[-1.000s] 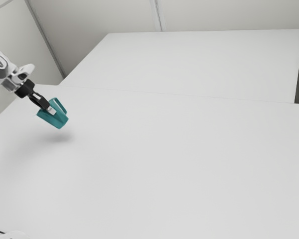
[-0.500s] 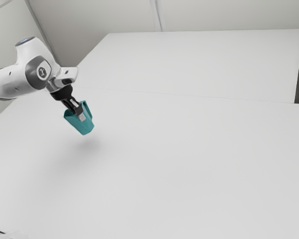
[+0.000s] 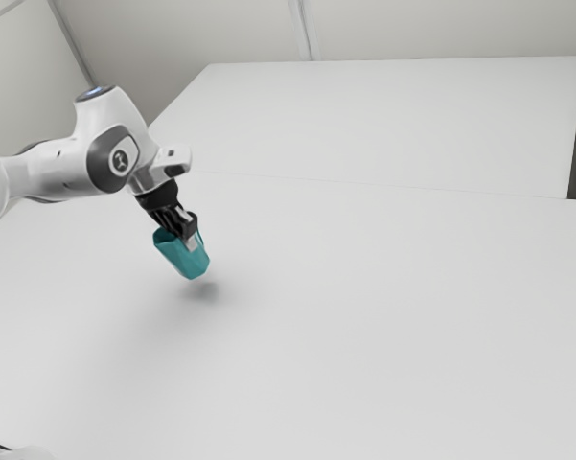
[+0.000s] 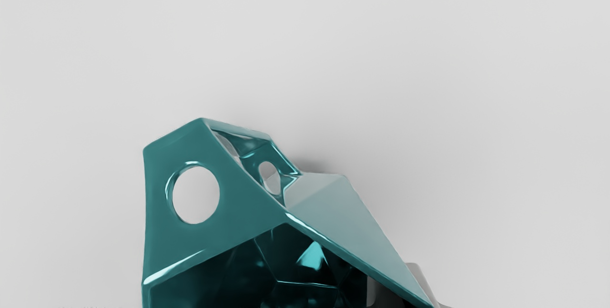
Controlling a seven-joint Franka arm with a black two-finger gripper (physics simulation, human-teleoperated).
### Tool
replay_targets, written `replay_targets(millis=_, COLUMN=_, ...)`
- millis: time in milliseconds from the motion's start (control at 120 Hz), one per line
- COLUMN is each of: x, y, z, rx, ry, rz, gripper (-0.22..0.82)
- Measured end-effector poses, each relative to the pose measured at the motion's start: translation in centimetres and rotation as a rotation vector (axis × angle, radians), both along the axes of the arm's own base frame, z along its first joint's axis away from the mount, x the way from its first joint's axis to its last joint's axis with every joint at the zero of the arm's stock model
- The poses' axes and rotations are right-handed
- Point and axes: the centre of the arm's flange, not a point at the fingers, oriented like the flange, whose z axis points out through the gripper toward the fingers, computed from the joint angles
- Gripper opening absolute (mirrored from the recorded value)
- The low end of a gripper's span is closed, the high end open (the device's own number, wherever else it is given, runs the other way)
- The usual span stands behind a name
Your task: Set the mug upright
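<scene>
White arm [image 3: 62,169] with grey trim and a black gripper [image 3: 193,243].
The shell is smooth and rounded, with small dark marks on the forearm [image 3: 50,171]; a dark grey panel [image 3: 103,161] frames a round, pale-rimmed badge [image 3: 121,160], a dark cap [image 3: 96,93] has a bluish tint, a white block [image 3: 175,161] juts out above the black fingers, and their tips are pale grey.

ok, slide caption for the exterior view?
Franka gripper holding a tilted teal mug above the white table.
</scene>
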Motion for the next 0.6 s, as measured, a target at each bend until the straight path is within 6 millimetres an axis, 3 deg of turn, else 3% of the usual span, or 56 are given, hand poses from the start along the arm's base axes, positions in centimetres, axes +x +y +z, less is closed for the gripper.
replay_targets(millis=600, x=0.6, y=-3.1, z=-4.4, rx=0.027, ry=0.031, rz=0.064, gripper=-0.18)
